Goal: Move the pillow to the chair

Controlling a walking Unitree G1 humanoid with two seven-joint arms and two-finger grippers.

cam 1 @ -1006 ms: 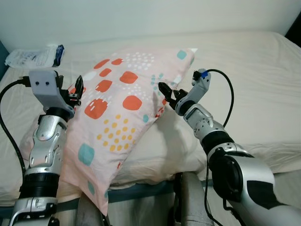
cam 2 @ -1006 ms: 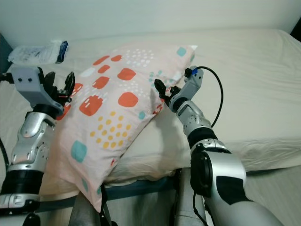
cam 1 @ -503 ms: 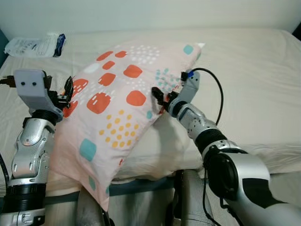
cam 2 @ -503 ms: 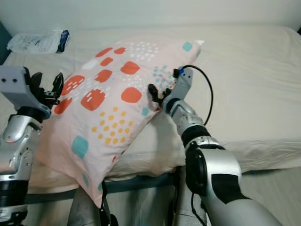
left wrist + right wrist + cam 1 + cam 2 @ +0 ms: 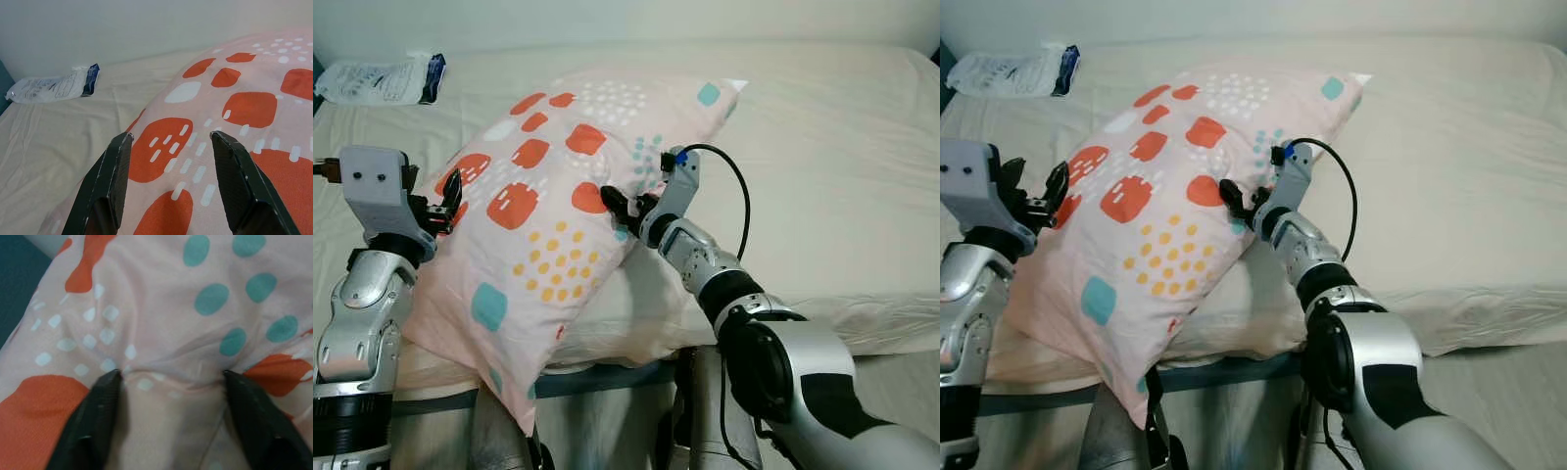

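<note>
A pink pillow (image 5: 543,215) with orange, yellow and teal spots lies tilted on the near part of the bed, raised between my two arms. My left gripper (image 5: 448,201) is open at the pillow's left side, its fingers (image 5: 115,171) spread over an orange patch of the cover. On the other side my right gripper (image 5: 613,202) is open and pushed into the pillow, dented fabric lying between its fingers (image 5: 105,396). The pillow's lower end hangs over the bed's front edge.
The cream bed (image 5: 822,147) stretches far to the right and back to a pale wall. A white and blue plastic bag (image 5: 377,78) lies at its back left corner. A cream bulge of bedding (image 5: 651,308) sits under the pillow. A black cable (image 5: 729,186) loops off my right wrist.
The camera has shifted. My right gripper has moved left and pressed deeper into the pillow's side. The left gripper has stayed against the pillow's left side.
</note>
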